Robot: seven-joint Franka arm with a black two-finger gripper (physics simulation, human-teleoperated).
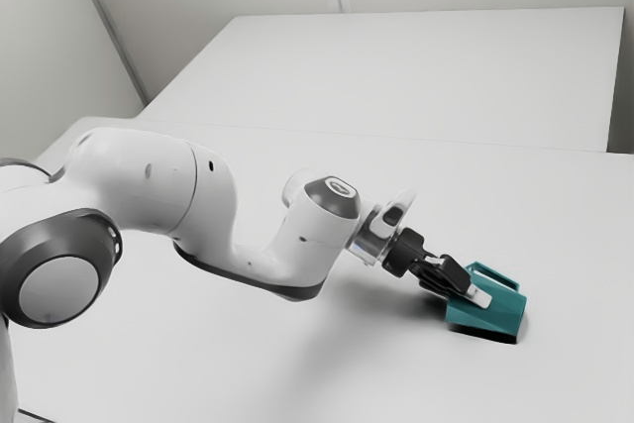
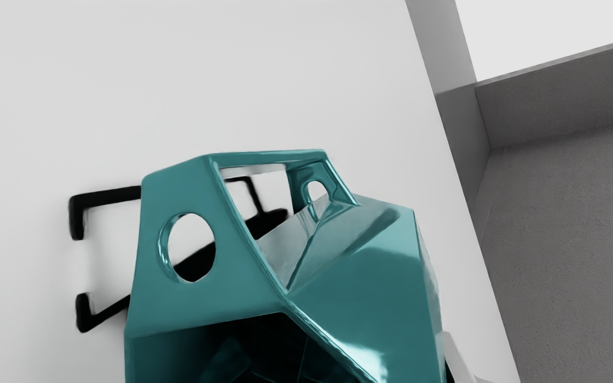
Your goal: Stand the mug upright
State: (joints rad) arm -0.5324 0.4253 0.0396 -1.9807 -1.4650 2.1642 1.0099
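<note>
White table (image 1: 555, 215) bears the mug (image 1: 503, 315), which lies on its side at the gripper (image 1: 475, 294), whether open or clamped I cannot tell; grasping seems in hand, and next needs secure hold, then turning base downward.

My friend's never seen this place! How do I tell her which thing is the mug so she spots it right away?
Find the big white table, then follow the robot's white arm from the exterior view's left down to its black gripper. The mug is right there: blue-green, with flat, angled sides and a boxy handle, unlike the white arm and black gripper beside it.
</note>
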